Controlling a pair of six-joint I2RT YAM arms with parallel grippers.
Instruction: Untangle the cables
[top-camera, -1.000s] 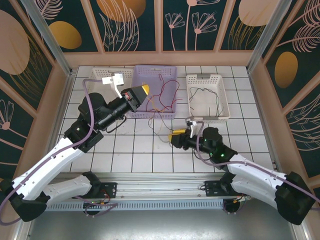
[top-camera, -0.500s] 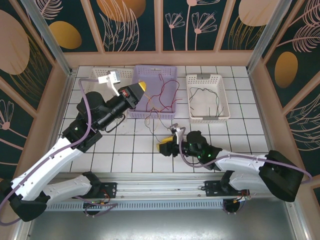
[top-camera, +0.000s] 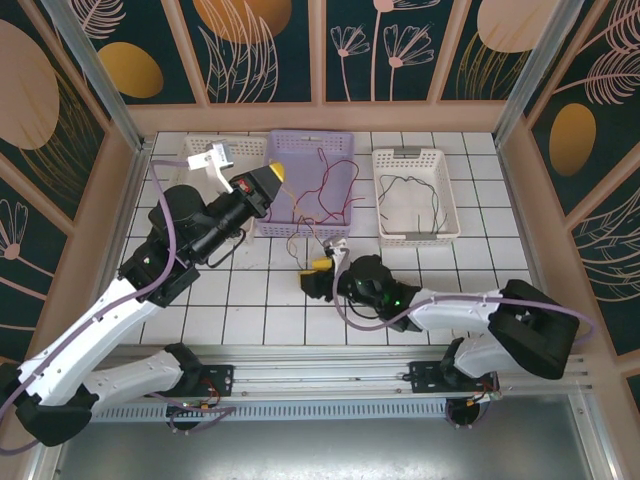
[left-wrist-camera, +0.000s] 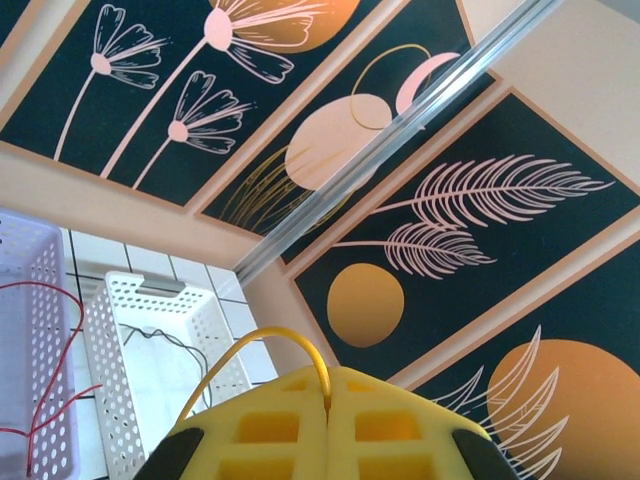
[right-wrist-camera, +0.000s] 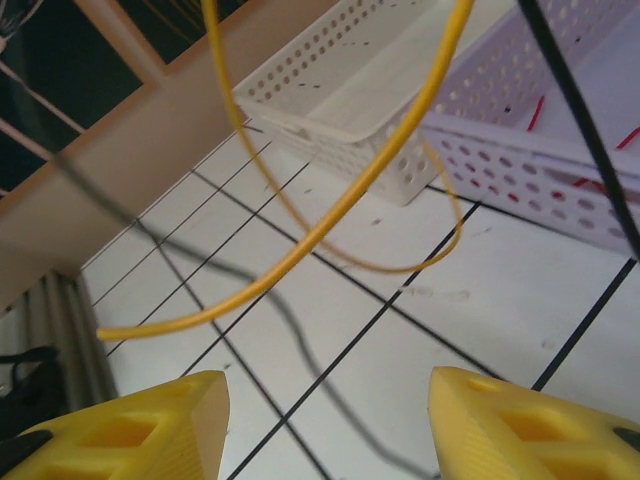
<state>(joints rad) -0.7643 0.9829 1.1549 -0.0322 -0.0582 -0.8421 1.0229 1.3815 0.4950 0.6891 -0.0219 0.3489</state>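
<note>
Left gripper (left-wrist-camera: 327, 385) clenched on thin yellow wire (left-wrist-camera: 262, 334), beside lilac perforated plastic basket (top-camera: 312, 134), right gripper (right-wrist-camera: 328, 400) spread, empty, over white-tiled table (top-camera: 260, 300)

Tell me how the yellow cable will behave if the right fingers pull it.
Probably floppy: the yellow cable hangs in loose curves ahead of the open right fingers. Likely light, arching freely from the shut left fingers. Pulling may drag the black cable crossing it.

White-shelled left arm (top-camera: 95, 325) and right arm (top-camera: 455, 298) carry black joints. Thick lilac-purple cables (top-camera: 166, 245) run along both. Their fingers (right-wrist-camera: 150, 420) are ribbed yellow plastic.
</note>
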